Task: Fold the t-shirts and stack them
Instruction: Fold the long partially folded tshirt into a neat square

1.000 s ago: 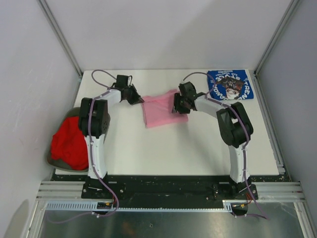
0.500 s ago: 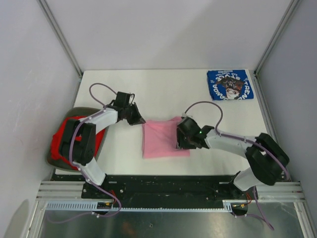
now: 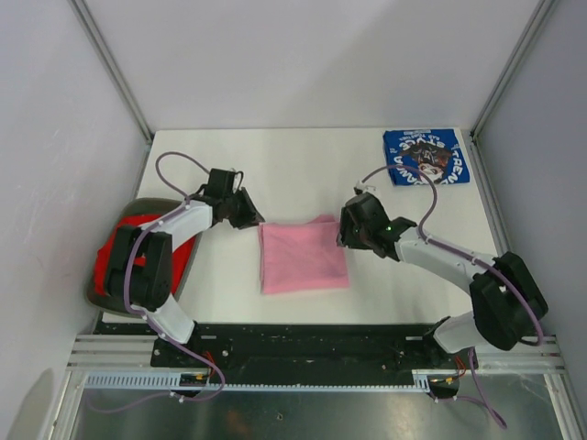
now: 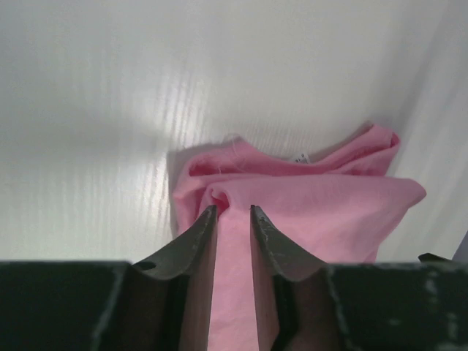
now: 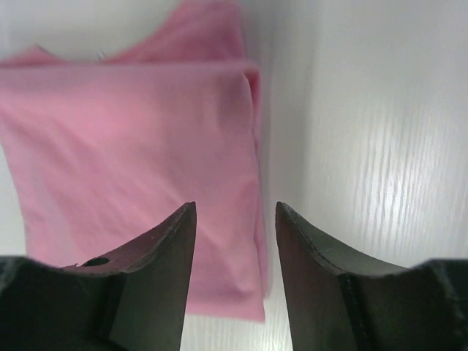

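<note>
Flanking pink shirt (image 3: 304,257): bin (image 3: 95,295), blue shirt (image 3: 426,157)

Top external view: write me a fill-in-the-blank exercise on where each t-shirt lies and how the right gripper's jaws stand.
1. The folded t-shirt between the left gripper and the right gripper is ____.
2. The blue t-shirt lies at the far ____ corner of the table.
3. The red t-shirt lies in the ____ oval bin.
4. The right gripper's jaws stand ____, clamping nothing.
Missing words: pink; right; grey; open.
</note>
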Robot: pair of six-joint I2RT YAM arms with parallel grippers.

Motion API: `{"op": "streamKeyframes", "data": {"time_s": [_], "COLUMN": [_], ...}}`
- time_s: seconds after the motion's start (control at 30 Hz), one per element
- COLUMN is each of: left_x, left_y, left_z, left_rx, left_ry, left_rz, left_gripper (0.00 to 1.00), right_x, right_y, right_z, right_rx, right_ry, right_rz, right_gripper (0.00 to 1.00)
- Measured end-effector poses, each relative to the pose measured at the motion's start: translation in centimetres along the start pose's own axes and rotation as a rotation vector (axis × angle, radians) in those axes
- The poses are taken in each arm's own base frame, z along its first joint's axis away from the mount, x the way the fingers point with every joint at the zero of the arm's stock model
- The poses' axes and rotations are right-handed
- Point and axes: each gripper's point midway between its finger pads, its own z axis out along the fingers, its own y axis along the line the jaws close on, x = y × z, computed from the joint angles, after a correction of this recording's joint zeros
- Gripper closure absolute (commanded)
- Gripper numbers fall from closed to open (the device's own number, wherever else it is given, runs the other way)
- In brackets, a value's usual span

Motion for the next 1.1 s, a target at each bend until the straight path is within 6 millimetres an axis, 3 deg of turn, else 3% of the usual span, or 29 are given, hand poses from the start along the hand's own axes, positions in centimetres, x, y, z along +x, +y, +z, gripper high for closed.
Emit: {"op": "streamKeyframes", "data": {"time_s": [0.2, 0.43, 0.6, 0.87, 1.0, 1.1], "left_x": [-1.5, -1.5, -0.3, 1.2, 0.7, 0.4], "left_y": [0.7, -0.9, -0.7, 0.1, -0.2, -0.5], "left_z": [-0.8, -2.7, -1.5, 1.1, 1.6, 2.0], "left_rx": [-0.021, 0.025, 0.011, -0.037, -0.037, -0.035], "left_ry": [-0.051, -0.093, -0.05, 0.028, 0.03, 0.031], "left_rz": [0.005, 0.056, 0.067, 0.071, 0.075, 0.079], "left_gripper": [0.57, 0.56, 0.57, 0.59, 0.67, 0.83], "right_x": [-3.1, -3.6, -3.9, -4.1, -3.9, -4.0], "right_y": [1.6, 0.5, -0.4, -0.2, -0.4, -0.4], "right_z": [2.4, 4.8, 6.5, 8.1, 8.5, 8.7], "right_rx": [-0.02, 0.018, 0.043, 0.032, 0.03, 0.026], "right_ry": [-0.046, -0.028, -0.014, -0.005, 0.006, 0.005], "right_rz": [-0.038, -0.049, -0.048, -0.047, -0.04, -0.032], "right_gripper": [0.59, 0.59, 0.6, 0.74, 0.81, 0.88]}}
